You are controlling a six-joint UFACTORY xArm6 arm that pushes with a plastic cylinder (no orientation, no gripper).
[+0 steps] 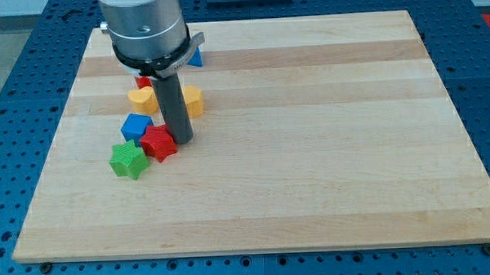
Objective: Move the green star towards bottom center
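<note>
A: The green star (129, 160) is lying on the wooden counter (311, 151), in the view's left part, a little below the middle height. It is the lowest block of the group, and it is well apart from the bottom centre.

B: Yes, we are seeing it too. The red star (158, 144) is sitting just beside it, up and to the view's right; we cannot tell if the two are touching.

A: And where is our rod? My tip (182, 140) is resting at the right edge of the red star, so it is not touching the green one.

B: Above the red star, the blue cube (136, 125) is standing. Higher, two yellow blocks are showing, one (142, 99) left of the rod and one (193, 100) right of it. A small red block (143, 81) and a blue piece (196, 59) are peeking out near the arm's metal body.

A: About the gripper, we are having none here: only the straight dark rod, which is holding nothing.
</note>
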